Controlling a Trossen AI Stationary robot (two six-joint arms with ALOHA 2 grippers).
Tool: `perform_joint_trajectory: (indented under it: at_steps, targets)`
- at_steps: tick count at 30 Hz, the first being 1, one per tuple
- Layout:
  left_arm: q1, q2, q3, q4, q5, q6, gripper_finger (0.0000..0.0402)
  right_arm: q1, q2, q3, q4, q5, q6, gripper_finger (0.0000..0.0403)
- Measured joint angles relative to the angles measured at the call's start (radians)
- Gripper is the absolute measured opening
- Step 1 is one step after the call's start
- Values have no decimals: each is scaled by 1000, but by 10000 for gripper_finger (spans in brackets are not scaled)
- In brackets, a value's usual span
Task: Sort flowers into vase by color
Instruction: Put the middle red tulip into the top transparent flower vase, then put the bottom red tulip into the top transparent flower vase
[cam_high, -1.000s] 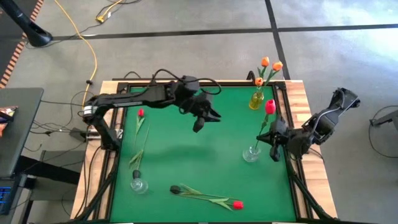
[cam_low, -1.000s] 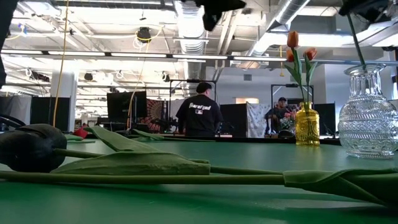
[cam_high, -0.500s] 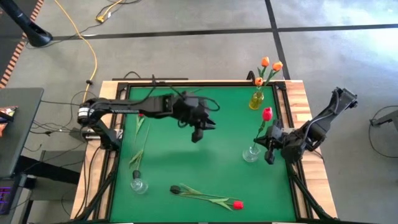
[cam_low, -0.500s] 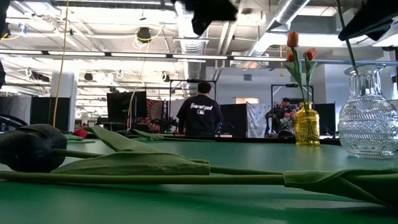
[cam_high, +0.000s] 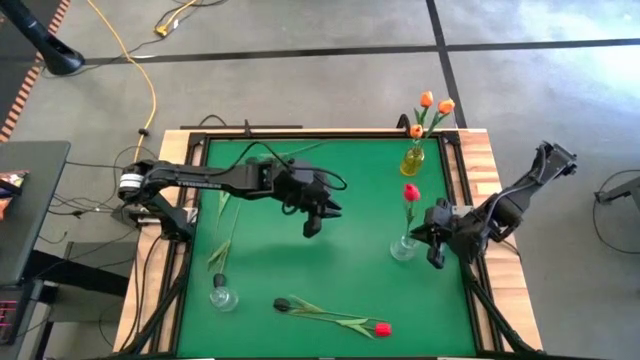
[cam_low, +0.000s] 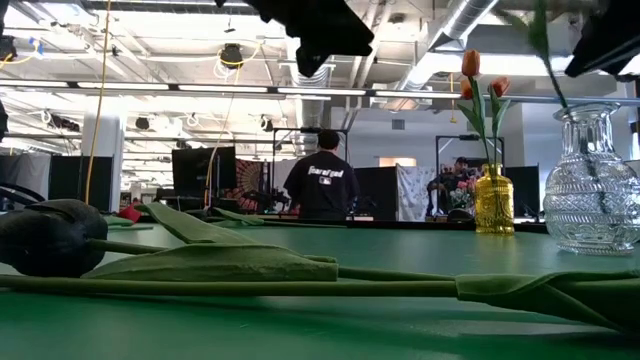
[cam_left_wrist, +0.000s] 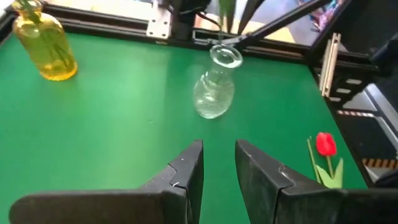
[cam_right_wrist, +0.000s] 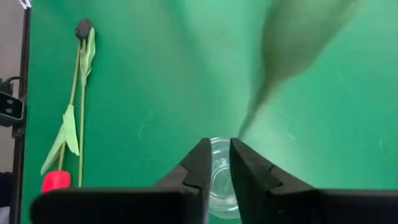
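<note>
At the near edge of the green worktop (cam_high: 300, 260), a dark-headed tulip (cam_high: 283, 303) and a red-headed tulip (cam_high: 381, 328) are seen lying flat, with a small clear vase (cam_high: 223, 296) to their left. Mid-table, the left gripper (cam_high: 312, 228) is held above the mat, its fingers (cam_left_wrist: 186, 171) narrowly parted and empty. A red tulip (cam_high: 410, 193) is seen standing in the clear glass vase (cam_high: 403, 246), just beside the right gripper (cam_high: 432, 247), whose fingers (cam_right_wrist: 200, 163) are slightly apart. Farthest, orange tulips (cam_high: 432, 104) are held in the yellow vase (cam_high: 412, 160).
</note>
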Motion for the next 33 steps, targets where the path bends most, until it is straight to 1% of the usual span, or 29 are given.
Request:
perform_joint_trajectory:
  at_steps: [3,5,7,9,11,13,16,21,25,29,33]
  targets:
    - [-8,0,0,-10,17,13,80,-31,0,0,-2,-54,0,121]
    - [-14,-1,0,-36,30,30,80,-54,0,3,-5,-108,-3,150]
    - [-21,-1,0,-74,33,29,80,-78,0,19,-4,-187,-14,178]
    - [-25,-1,0,-118,44,26,80,-101,0,41,-2,-290,-15,202]
    - [-28,-1,0,-144,73,35,80,-119,0,64,4,-385,4,218]
    - [-32,0,0,-146,106,36,80,-122,1,82,21,-452,41,225]
    - [-48,0,0,-137,146,54,80,-99,1,88,70,-499,113,224]
    - [-81,0,0,-138,149,126,80,-19,47,89,180,-497,218,209]
    - [-108,0,0,-124,137,147,80,40,134,89,319,-493,319,194]
    - [-140,0,0,-123,130,256,80,84,242,89,457,-492,420,179]
    - [-174,0,0,-110,124,318,80,120,340,89,556,-492,493,164]
